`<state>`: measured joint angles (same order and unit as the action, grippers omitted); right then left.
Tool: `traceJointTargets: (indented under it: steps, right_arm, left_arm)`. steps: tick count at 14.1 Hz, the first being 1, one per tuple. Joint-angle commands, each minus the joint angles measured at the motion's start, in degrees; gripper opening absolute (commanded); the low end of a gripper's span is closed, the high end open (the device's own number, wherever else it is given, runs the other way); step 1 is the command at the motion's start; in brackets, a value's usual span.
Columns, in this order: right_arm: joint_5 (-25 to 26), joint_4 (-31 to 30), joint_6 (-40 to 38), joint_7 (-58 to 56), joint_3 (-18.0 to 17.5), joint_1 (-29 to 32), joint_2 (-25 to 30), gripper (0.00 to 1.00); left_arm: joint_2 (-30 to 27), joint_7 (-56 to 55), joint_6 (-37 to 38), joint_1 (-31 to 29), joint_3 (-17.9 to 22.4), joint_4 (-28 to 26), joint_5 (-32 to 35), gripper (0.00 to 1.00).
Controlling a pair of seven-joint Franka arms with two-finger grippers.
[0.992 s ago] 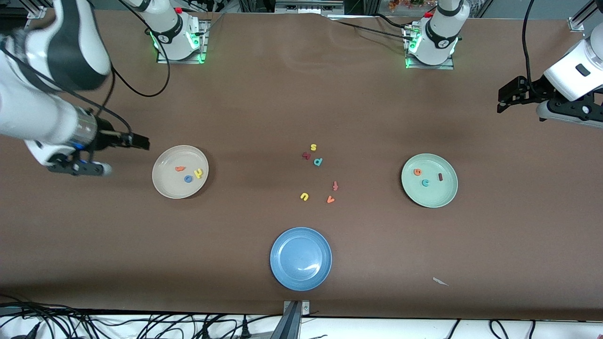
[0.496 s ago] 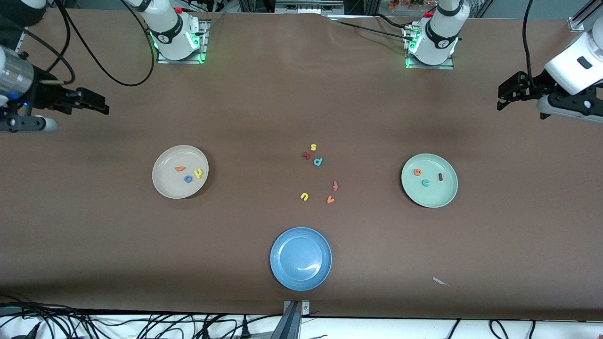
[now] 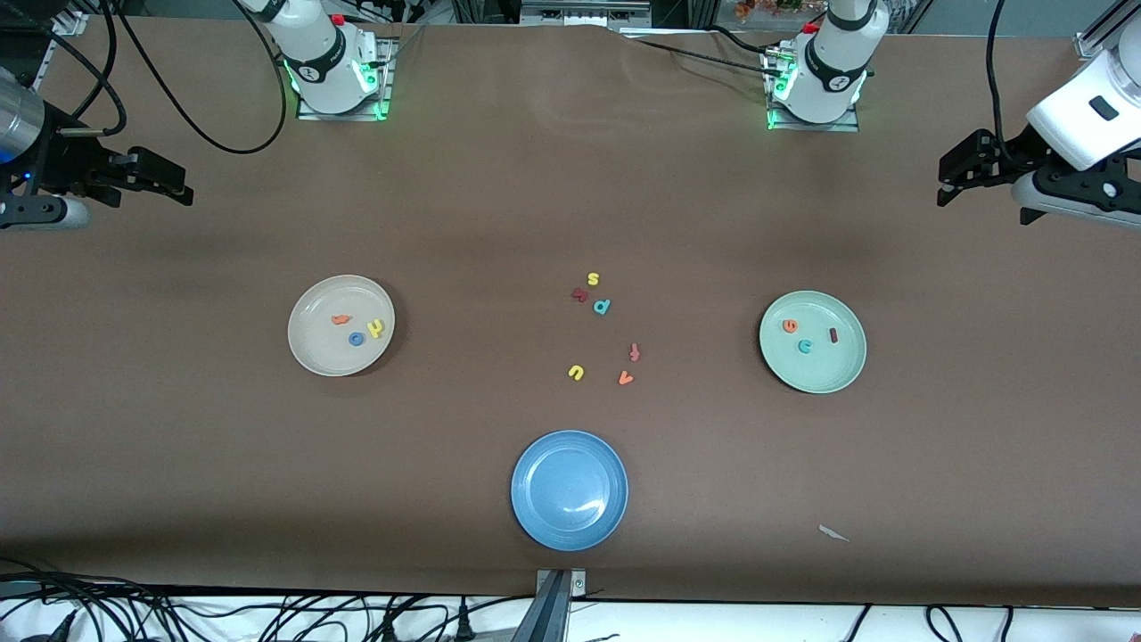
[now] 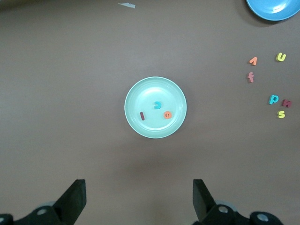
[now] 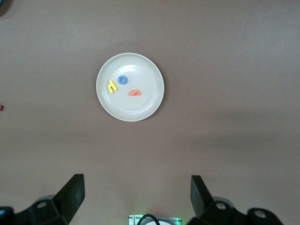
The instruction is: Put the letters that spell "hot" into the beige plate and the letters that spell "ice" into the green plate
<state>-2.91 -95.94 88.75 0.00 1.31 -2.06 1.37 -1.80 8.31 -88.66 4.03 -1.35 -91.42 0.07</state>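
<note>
Landmark: I take the blue plate [image 3: 570, 489] as my reference; it sits at the table [image 3: 499, 205] edge nearest the front camera.
Beige plate: I see the beige plate [image 3: 341, 325] farther from the front camera than the blue plate, toward the right arm's end of the table.
Letters for "hot": the yellow h [image 3: 375, 328], blue o [image 3: 357, 339] and orange t [image 3: 340, 319] all lie inside the beige plate, close together.
Green plate: I see the green plate [image 3: 813, 341] farther from the front camera than the blue plate, toward the left arm's end of the table.
Letters for "ice": the dark red i [image 3: 833, 335], teal c [image 3: 805, 347] and orange e [image 3: 790, 326] all lie inside the green plate.
Loose letters: a yellow u [image 3: 576, 373], orange v [image 3: 626, 378], red f [image 3: 635, 352], teal p [image 3: 602, 307], dark red letter [image 3: 579, 294] and yellow s [image 3: 593, 279] lie on the bare table, farther from the front camera than the blue plate, between the two other plates.
Left tool: my left tool [image 3: 952, 176] hangs in the air over the table's left-arm end, well apart from the blue plate; its fingers [image 4: 75, 199] are spread wide with nothing between them.
Right tool: my right tool [image 3: 169, 180] hangs over the table's right-arm end, well apart from the blue plate; its fingers [image 5: 72, 193] are spread wide and hold nothing.
</note>
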Motion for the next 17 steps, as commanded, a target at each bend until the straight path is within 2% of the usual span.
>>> traceJointTargets:
  steps: [1, 5, 13, 17]
  right_arm:
    - [0.71, -2.15, 3.34, -0.97, -1.31, 1.53, 1.97, 1.00]
    - [0.71, -2.06, 5.46, -0.88, -1.40, 1.45, 1.79, 1.00]
    - [0.88, -1.27, 4.76, -0.62, -1.40, 0.57, -0.31, 1.00]
    - [0.80, -1.27, 4.76, -0.62, -1.31, 0.66, -0.41, 1.00]
  left_arm:
    - [-0.13, 0.39, 1.65, 0.10, -0.94, 0.89, -0.78, 1.00]
    - [0.04, 0.31, 2.00, 0.19, -1.82, 0.81, -0.69, 1.00]
    - [0.31, -0.05, 1.48, -0.60, -1.47, 1.16, 0.37, 1.00]
    - [2.15, -0.22, 1.65, -0.42, -1.47, 3.44, 0.54, 1.00]
